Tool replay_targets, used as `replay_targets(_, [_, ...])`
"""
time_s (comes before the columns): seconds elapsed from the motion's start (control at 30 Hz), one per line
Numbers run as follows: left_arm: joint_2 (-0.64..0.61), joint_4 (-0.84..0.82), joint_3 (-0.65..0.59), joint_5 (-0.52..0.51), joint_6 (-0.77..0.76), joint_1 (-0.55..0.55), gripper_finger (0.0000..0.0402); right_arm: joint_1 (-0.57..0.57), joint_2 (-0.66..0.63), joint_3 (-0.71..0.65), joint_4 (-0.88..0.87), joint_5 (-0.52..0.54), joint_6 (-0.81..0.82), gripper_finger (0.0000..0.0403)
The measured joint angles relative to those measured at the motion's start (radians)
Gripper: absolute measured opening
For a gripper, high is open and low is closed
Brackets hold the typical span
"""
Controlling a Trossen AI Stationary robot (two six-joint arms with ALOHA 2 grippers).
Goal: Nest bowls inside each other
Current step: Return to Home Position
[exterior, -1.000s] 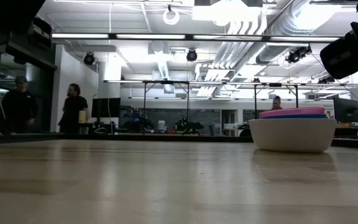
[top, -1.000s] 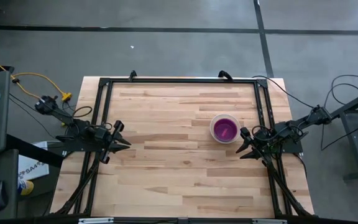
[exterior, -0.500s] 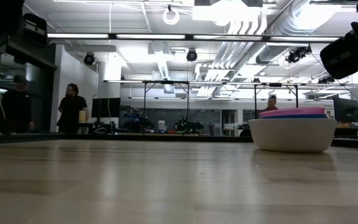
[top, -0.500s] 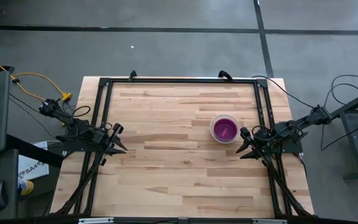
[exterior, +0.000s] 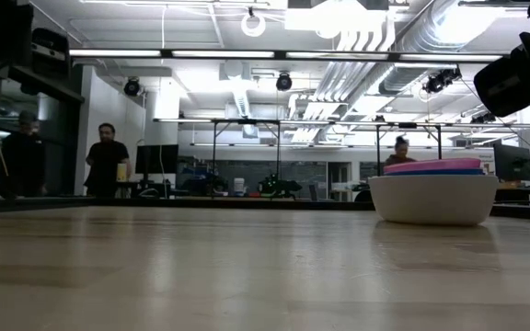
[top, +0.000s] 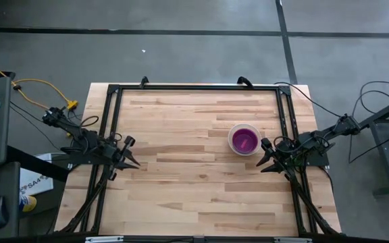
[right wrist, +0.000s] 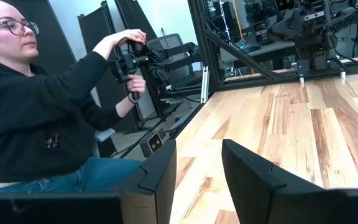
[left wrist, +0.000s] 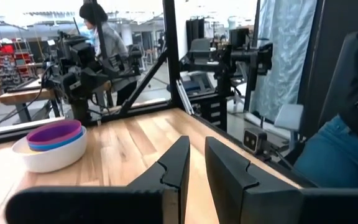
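Observation:
The bowls stand nested in one stack [top: 244,140] on the wooden table, right of its middle, resting on the white bowl's base. From above I see the purple bowl inside the white rim. The left wrist view shows purple [left wrist: 55,132] over blue [left wrist: 59,143] in the white bowl [left wrist: 47,158]. The low view shows the stack [exterior: 432,198] too. My left gripper [top: 134,152] [left wrist: 196,146] hovers at the table's left edge, its fingers a narrow gap apart, nothing between them. My right gripper [top: 263,155] [right wrist: 199,149] stands open just right of the stack, touching nothing.
A black frame rail [top: 194,88] runs round the tabletop. Bare wood [top: 188,175] spreads between the two grippers. A seated person [right wrist: 36,124] holds a control handle beyond the table's edge. Other people stand far back in the room [exterior: 107,161].
My left gripper has tipped down toward level and rolled a little, staying at the table's left edge. Its finger gap looks the same. The stack of bowls and my right gripper have kept still.

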Motion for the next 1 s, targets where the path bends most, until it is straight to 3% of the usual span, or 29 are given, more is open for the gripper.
replay_targets(0.27, [0.000, -0.087, 0.006, -0.006, 0.007, 0.000, 0.0049, 0.000, 0.000, 0.000, 0.000, 0.000, 0.000, 0.0123])
replay_targets(0.57, [0.001, -0.419, 0.122, -0.013, -0.001, 0.000, 0.0049, 0.000, 0.000, 0.000, 0.000, 0.000, 0.000, 0.0123])
replay_targets(1.0, [0.000, -0.073, 0.000, -0.006, -0.015, 0.000, 0.0049, 0.000, 0.000, 0.000, 0.000, 0.002, 0.000, 0.0123])
